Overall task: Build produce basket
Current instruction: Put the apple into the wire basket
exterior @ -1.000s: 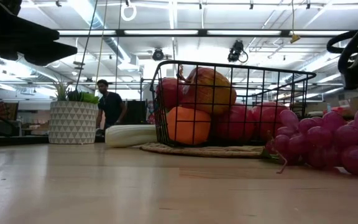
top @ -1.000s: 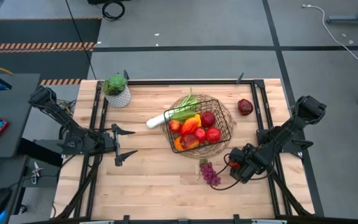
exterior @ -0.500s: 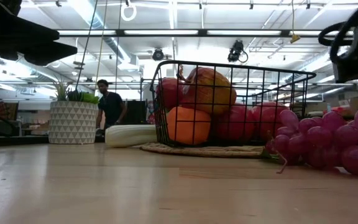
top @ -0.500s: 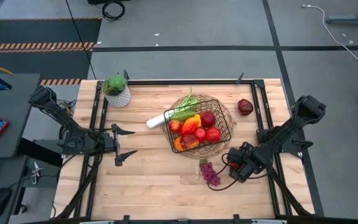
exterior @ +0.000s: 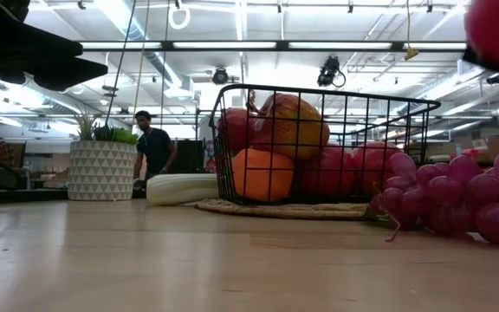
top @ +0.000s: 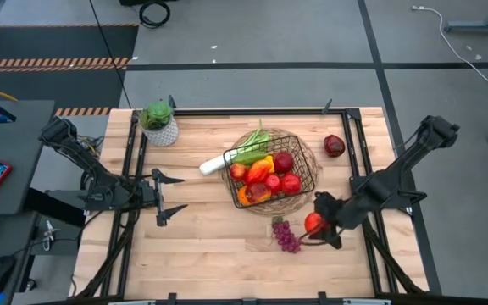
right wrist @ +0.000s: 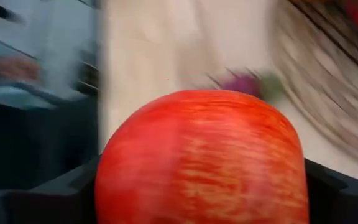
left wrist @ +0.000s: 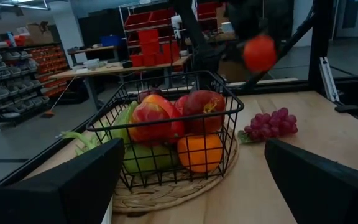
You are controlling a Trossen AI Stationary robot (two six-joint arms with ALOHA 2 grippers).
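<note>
Right gripper [top: 318, 225] clamped on red apple [top: 314, 223], lifted off table near grapes [top: 287, 236].
Apple fills right wrist view [right wrist: 201, 165], pinched btwn both fingers [right wrist: 51, 202]. Basket [top: 271, 171] sits on round woven mat [top: 310, 154] mid-table, w/ red, orange & green pieces inside; leek [top: 214, 164] pokes out the side toward plant pot [top: 159, 121]. Grapes lie on wood just beside mat. 2nd apple [top: 335, 145] alone near table's right rail. Left gripper [top: 168, 196] idle at left edge, jaws wide, well apart from basket.

Grey floor [top: 252, 42] (hazard-striped edge); red storage bins [left wrist: 148, 43] — ceiling strip lights [exterior: 258, 45]
</note>
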